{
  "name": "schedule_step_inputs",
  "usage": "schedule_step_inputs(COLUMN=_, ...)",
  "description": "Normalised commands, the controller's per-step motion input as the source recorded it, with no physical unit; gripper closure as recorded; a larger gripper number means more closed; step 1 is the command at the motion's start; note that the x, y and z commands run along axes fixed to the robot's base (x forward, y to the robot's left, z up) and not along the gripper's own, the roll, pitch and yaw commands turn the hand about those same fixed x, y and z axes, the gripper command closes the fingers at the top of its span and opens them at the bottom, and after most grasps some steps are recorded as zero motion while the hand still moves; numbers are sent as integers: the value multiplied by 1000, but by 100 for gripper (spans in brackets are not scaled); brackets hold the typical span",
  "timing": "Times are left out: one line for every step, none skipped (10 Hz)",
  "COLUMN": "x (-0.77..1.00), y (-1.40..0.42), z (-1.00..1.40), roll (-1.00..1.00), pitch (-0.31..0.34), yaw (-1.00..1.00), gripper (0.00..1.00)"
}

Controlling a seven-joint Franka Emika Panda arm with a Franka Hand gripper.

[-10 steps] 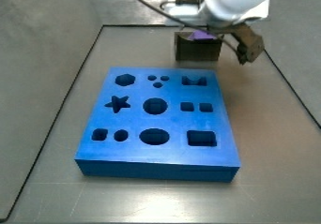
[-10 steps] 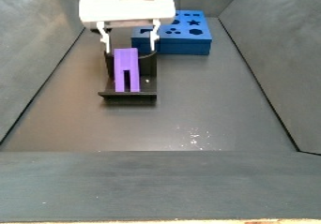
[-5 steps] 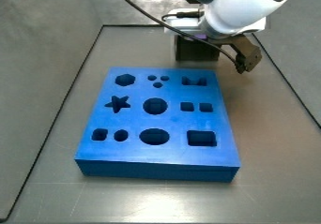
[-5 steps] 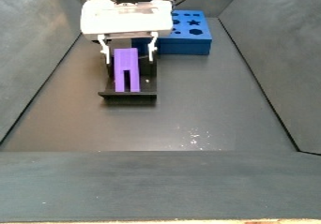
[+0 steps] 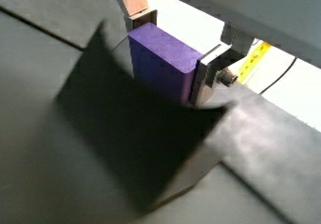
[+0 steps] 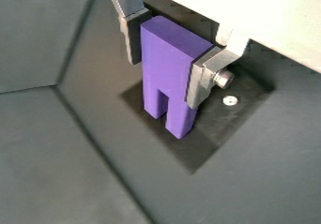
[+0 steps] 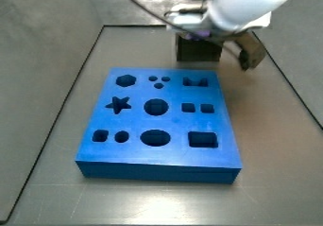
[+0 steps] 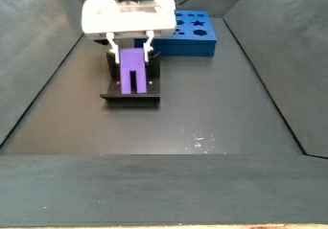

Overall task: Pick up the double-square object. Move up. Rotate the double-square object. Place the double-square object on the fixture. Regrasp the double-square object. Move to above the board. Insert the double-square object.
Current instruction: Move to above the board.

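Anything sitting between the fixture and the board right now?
No. In a side view, only bare dark floor separates the fixture from the board; the gripper straddles the double-square object.

White-bodied gripper (image 8: 133, 49) over the fixture: silver plate jaws, dark pads, screws.

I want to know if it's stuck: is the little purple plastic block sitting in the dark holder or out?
In: the purple block rests on the dark holder, claw fingers either side.
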Motion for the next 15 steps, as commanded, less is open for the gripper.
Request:
schedule_step_inputs(x=219, y=-21, z=1000, roll=303, pitch=-142, yaw=136, gripper=100)
schedule_step_inputs(x=215, y=-21, z=1000, roll=239, pitch=-151, yaw=78, gripper=100)
schedule_step_inputs(x=211, y=-18, z=1000, roll=163, pitch=-156, yaw=6, gripper=100)
schedule_step_inputs(x=204, y=-21, z=1000, roll=128, pitch=-140, yaw=-42, gripper=100)
schedule_step_inputs(x=195, y=-25, z=1000, roll=106, pitch=-92, yaw=-97, gripper=100)
schedule_step_inputs(x=187, y=-27, z=1000, roll=94, pitch=-51, yaw=-121, gripper=100)
schedule_step_inputs(x=180, y=-28, z=1000, roll=88, pitch=-22, yaw=-127, gripper=100)
schedule_step_inputs(x=163, y=-33, z=1000, roll=84, pitch=36, yaw=-127, gripper=100)
schedule_step_inputs(x=119, y=-33, z=799, roll=82, pitch=89, yaw=-108, gripper=100)
schedule_step_inputs(x=86, y=-31, z=605, roll=78, pitch=126, yaw=-82, gripper=100)
schedule_step_inputs(x=68, y=-31, z=475, roll=73, pitch=148, yaw=-60, gripper=100)
schedule_step_inputs(x=-715, y=-1000, z=469, roll=-1000, pitch=55, yaw=-158, gripper=100)
schedule_step_inputs(x=-733, y=-1000, z=459, roll=-1000, pitch=52, yaw=-151, gripper=100)
schedule_step_inputs(x=-778, y=-1000, z=488, roll=-1000, pitch=43, yaw=-147, gripper=100)
schedule_step_inputs(x=-792, y=-1000, z=480, roll=-1000, pitch=43, yaw=-148, gripper=100)
